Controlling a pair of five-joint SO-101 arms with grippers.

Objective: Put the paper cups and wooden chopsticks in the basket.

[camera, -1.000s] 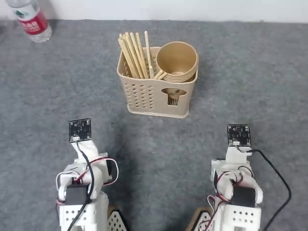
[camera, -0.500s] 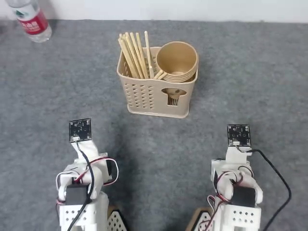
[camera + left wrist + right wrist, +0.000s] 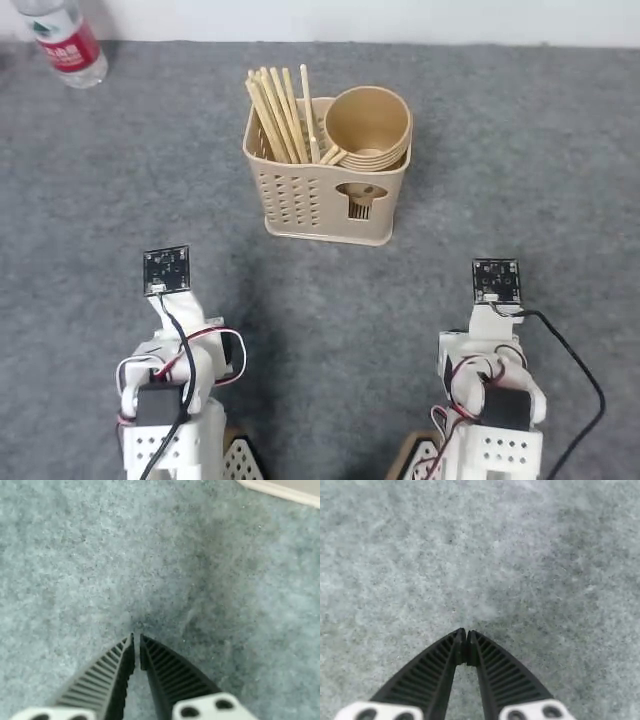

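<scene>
A beige plastic basket (image 3: 322, 205) with slotted walls stands in the upper middle of the high view on grey, fuzzy carpet (image 3: 530, 150). Inside it, pale wooden chopsticks (image 3: 278, 115) lean upright in the left part, and tan paper cups (image 3: 368, 122) sit nested in the right part; perhaps four or five rims show, the stack is hard to count. A clear bottle (image 3: 66, 42) is cut off at the upper left corner. The left gripper (image 3: 136, 641) hangs over carpet with its ribbed black fingers nearly together. The right gripper (image 3: 466, 636) has its tips pressed together.
</scene>
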